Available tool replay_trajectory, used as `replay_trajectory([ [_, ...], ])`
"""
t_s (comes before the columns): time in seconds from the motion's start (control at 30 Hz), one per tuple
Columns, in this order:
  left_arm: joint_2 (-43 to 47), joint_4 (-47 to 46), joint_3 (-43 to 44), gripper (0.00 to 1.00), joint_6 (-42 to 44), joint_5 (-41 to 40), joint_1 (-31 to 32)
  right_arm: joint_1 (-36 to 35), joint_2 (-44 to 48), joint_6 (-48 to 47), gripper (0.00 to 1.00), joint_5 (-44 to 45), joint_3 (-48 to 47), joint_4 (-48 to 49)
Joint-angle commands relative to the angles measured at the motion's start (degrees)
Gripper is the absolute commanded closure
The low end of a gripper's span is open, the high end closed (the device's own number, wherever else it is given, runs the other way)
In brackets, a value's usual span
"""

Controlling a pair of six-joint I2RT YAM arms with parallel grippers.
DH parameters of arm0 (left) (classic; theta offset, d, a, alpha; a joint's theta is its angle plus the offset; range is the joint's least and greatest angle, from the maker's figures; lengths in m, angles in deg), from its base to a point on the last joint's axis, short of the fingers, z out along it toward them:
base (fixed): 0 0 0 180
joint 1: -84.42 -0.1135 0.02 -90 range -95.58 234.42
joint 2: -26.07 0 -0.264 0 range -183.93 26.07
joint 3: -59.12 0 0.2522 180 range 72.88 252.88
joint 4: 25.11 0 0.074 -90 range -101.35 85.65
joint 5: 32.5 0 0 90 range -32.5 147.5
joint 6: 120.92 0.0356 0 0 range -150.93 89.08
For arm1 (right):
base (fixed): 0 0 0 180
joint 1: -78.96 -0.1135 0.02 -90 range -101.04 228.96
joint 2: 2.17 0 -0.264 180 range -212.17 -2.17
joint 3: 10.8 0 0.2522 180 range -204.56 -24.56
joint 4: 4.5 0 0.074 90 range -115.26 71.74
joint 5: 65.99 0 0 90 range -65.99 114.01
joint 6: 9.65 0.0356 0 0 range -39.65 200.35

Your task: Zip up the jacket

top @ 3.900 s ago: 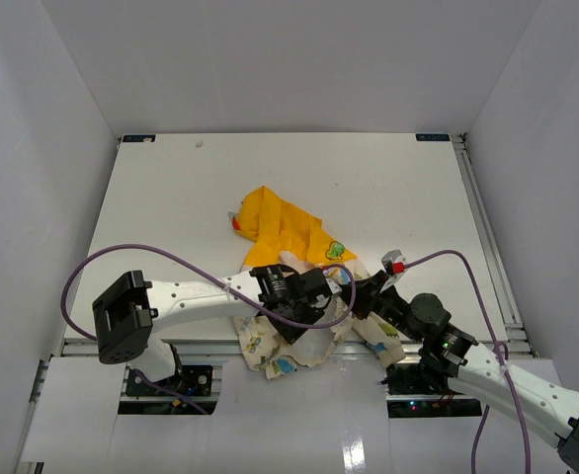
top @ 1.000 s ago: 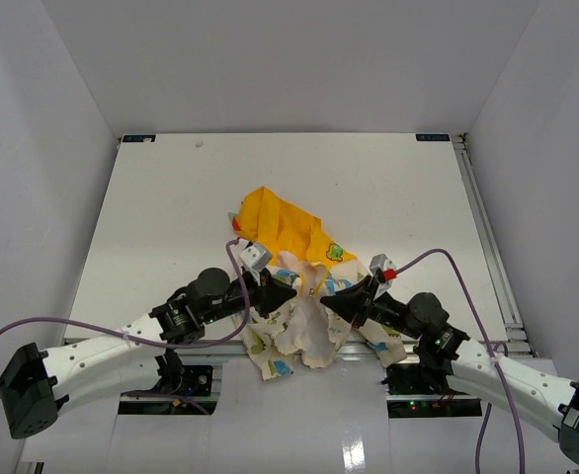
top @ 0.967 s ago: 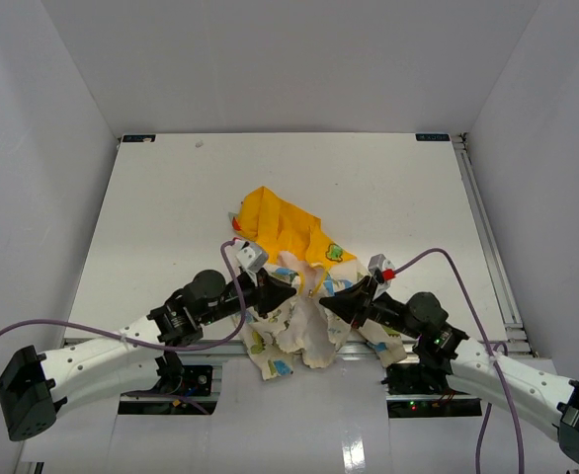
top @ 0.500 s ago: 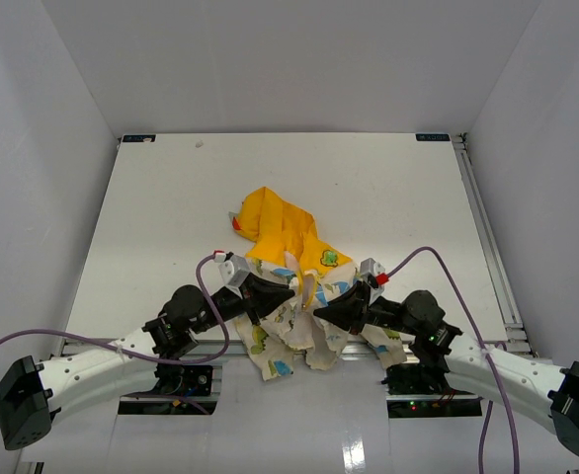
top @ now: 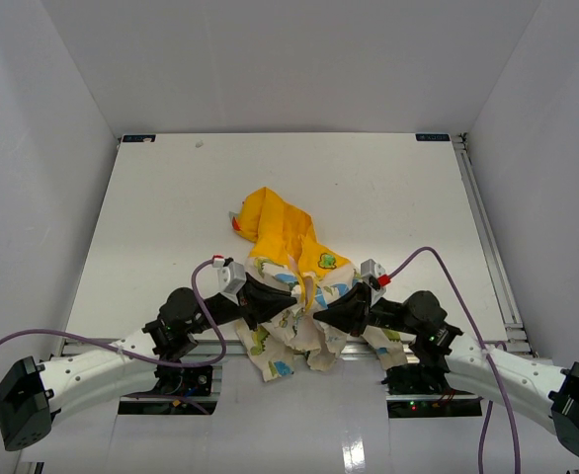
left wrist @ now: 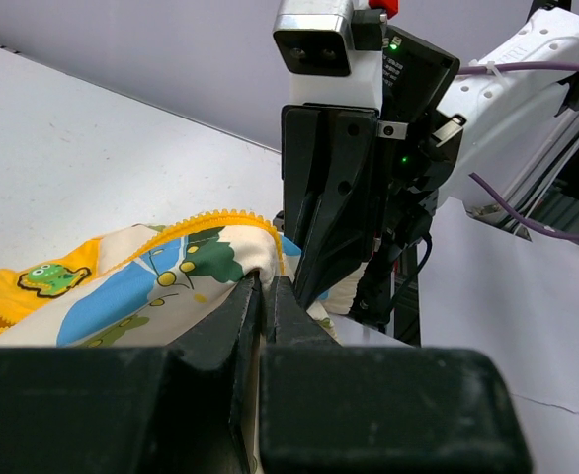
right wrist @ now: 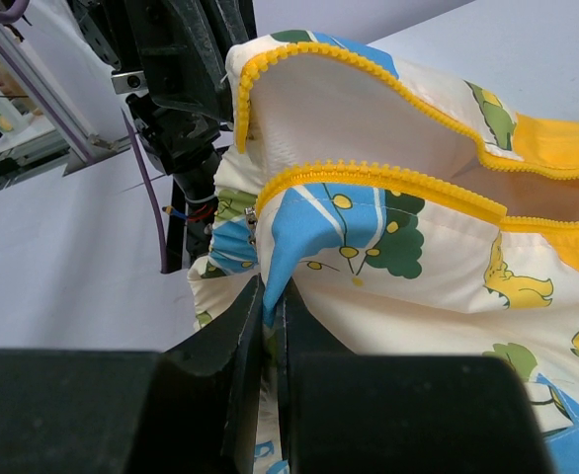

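Observation:
The jacket (top: 285, 242) lies bunched at the table's near edge, yellow-orange hood toward the back, cream printed body hanging over the front. My left gripper (top: 288, 296) is shut on a fold of its cream fabric beside the yellow zipper strip (left wrist: 215, 217). My right gripper (top: 321, 308) is shut on a blue-printed fold of the jacket (right wrist: 299, 237), just under the other zipper strip (right wrist: 388, 178). The two grippers face each other, a few centimetres apart, each holding one front edge lifted. The slider is not visible.
White walls enclose the table (top: 171, 197) on three sides. A metal rail (top: 487, 237) runs along the right edge. Purple cables (top: 428, 255) loop from both arms. The arm bases (top: 171, 380) stand below the near edge.
Both grippers, shut on the jacket's front edges, have drawn closer together, the left mostly rising, the right moving a little toward the near edge. The hood has shifted slightly with the pull.

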Motion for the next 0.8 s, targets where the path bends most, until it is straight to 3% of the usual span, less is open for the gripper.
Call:
replay_trajectory([
  [0.0, 0.1, -3.5, -0.7, 1.0, 1.2, 3.7, -0.1, 0.0, 1.2, 0.6, 0.92, -1.7, -3.1, 4.6],
  [0.77, 0.5, -5.9, -2.4, 1.0, 2.1, 7.8, -0.1, -0.1, 1.4, 2.7, 0.92, -3.5, -4.3, 6.3],
])
